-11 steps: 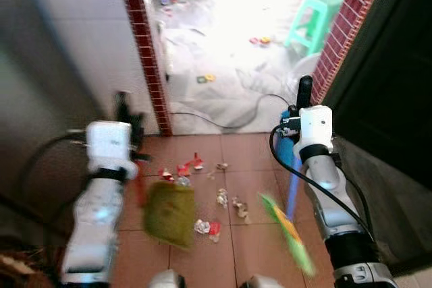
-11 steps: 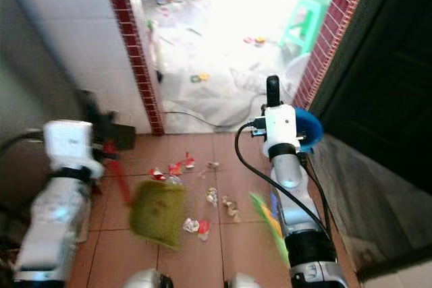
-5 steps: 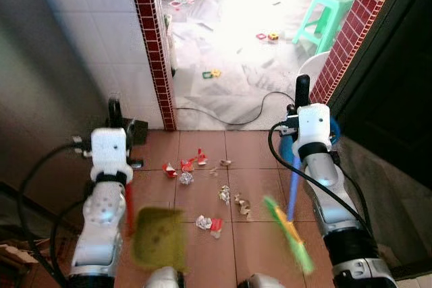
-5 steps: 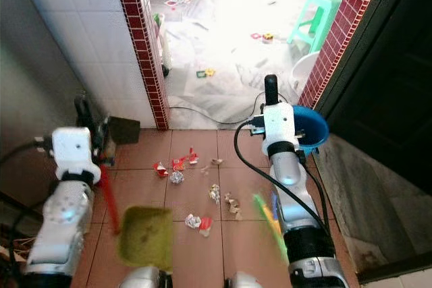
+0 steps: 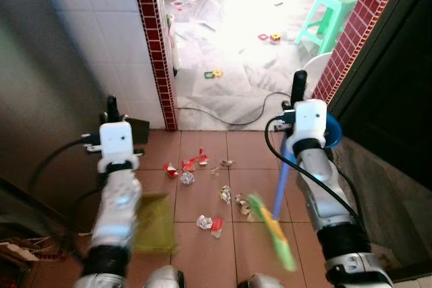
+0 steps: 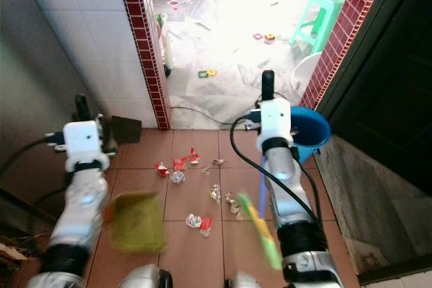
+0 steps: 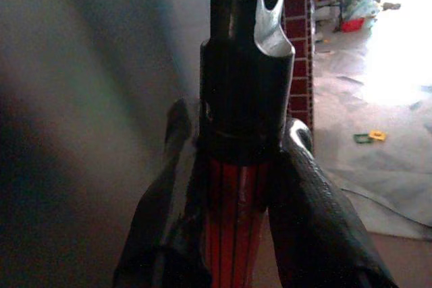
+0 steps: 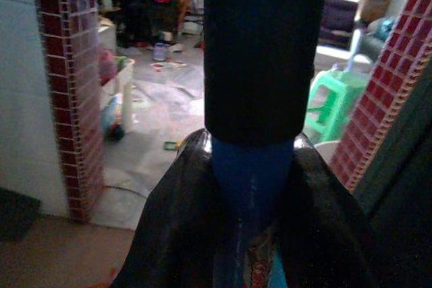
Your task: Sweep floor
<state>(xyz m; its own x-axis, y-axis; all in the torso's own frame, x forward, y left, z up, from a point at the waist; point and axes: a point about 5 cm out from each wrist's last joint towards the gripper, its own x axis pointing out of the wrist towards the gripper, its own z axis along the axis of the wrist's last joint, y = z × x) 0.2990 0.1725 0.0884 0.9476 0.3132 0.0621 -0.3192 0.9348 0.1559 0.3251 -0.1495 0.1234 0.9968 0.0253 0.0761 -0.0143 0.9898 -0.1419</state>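
Holding a tool in each arm, we stand over litter (image 5: 202, 190) strewn on the terracotta tiles at the lower middle of the frame. Our left gripper (image 7: 233, 187) is pinched on the red handle of the dustpan (image 5: 154, 224), whose olive pan hangs blurred at the lower left, off to the left of the scraps. Our right gripper (image 8: 253, 187) is clamped on the blue stick of the broom (image 5: 278, 200), its green head (image 6: 260, 231) blurred at the lower right, just beside the nearest scraps.

To sweep well, we judge, the pan should sit flat on the tile, lip facing right, close to the left edge of the litter. We would then draw the broom leftward in short, low strokes, starting beyond the rightmost scraps, so the light paper slides in and does not scatter toward the doorway
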